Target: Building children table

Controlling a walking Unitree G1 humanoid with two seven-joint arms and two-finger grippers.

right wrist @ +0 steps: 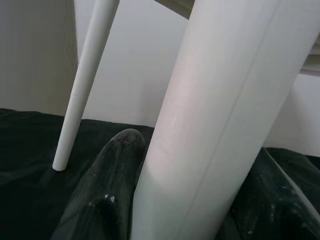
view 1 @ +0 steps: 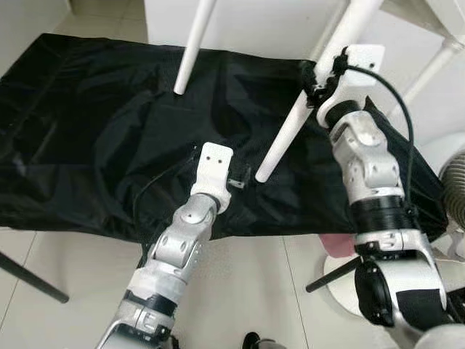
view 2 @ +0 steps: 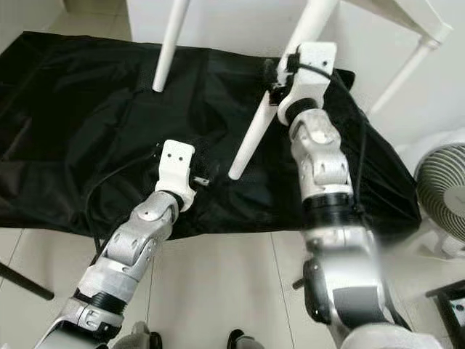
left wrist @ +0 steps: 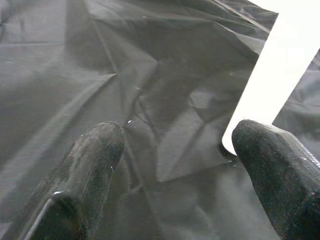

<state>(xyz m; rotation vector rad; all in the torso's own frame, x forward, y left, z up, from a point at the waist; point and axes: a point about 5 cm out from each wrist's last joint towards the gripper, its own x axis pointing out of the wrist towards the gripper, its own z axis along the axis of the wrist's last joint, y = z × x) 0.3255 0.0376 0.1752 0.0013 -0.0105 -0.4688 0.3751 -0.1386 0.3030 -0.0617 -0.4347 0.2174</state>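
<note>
From the head, the right hand (view 1: 314,78) is clenched round a white table leg (view 1: 290,123) standing on the black cloth (view 1: 87,131), and its wrist shows that leg squeezed tight, while the left hand (left wrist: 175,165) waits open by the leg's foot, so hold steady.

Floor (view 1: 254,291): pale glossy tiles with thin grout lines, lit evenly by soft white light.
Black sheet (view 1: 94,131): thin, creased, faintly shiny fabric spread flat over a table top, covering most of the middle ground; its near edge is rumpled.
Wall (view 2: 225,22): plain white, rising just behind the sheet's far edge.
Fan (view 2: 445,193): round wire-grille fan, light grey, standing on the floor beside the sheet's right end.
Dark bar (view 1: 33,280): slanting black rod low on the left, touching the tiles, possibly a stand leg; too little is visible to tell.
</note>
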